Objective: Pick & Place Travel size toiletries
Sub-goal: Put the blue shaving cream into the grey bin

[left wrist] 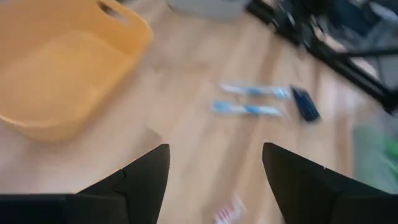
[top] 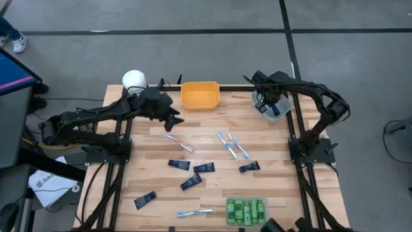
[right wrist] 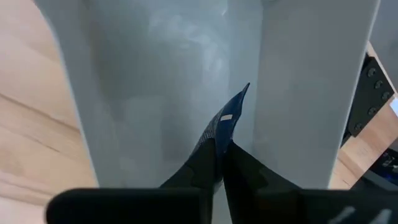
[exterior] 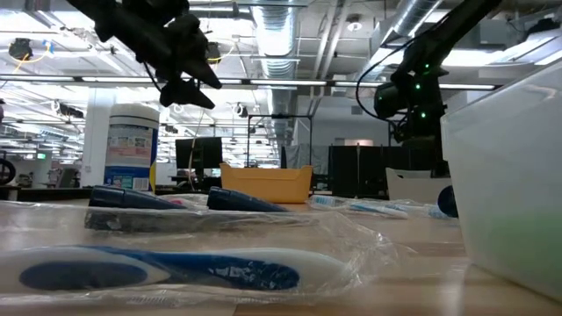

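Observation:
My right gripper is shut on a dark navy flat tube over the grey bin at the far right. My left gripper hangs open above the table, near the orange bin, holding nothing; its fingers stand wide apart. Flat on the wood lie a pink toothbrush, two light-blue toothbrushes, another near the front edge, and several navy tubes. Green small bottles lie in a clear bin at the front. My right gripper pinches one end of the navy tube between its two fingertips. The fingers point steeply down from above. The tube runs on past the fingertips in line with them, lifted clear, its free end toward the grey bin's floor.
A white-lidded canister stands at the far left corner behind the left arm. The clear bin's wall stands at the front right. Bare wood shows between the orange bin and the toothbrushes.

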{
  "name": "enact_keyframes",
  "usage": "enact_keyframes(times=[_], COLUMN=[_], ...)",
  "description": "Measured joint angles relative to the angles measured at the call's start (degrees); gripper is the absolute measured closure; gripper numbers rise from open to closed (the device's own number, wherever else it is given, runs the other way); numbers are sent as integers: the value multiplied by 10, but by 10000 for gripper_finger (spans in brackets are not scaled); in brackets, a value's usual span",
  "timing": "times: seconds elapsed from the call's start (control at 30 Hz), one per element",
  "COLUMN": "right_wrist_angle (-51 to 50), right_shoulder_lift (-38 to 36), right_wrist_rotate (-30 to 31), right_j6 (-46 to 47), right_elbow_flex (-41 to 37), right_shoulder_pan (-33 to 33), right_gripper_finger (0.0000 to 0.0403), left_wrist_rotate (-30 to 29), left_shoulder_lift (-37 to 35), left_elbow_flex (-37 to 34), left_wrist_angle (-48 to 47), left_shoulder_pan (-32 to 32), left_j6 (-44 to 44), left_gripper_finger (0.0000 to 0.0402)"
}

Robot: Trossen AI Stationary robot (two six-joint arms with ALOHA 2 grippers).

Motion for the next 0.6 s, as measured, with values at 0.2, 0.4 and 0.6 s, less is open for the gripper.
enact_keyframes(times=[0.2, 0.4, 0.6], right_wrist_angle=[-1, 0, 3], right_shoulder_lift=[0, -3, -39], right_wrist_rotate=[-1, -9, -10], right_j6=[-13, -15, -5], right_elbow_flex=[0, 0, 0], right_shoulder_pan=[0, 0, 6], right_gripper_finger=[308, 214, 165], left_wrist_rotate=[32, 31, -25], left_shoulder_lift=[0, 0, 0], left_elbow_flex=[0, 0, 0], left_wrist_angle=[-49, -98, -148], left_shoulder_pan=[-57, -124, -207], left_j6=[43, 40, 62], left_gripper_finger=[142, 122, 117])
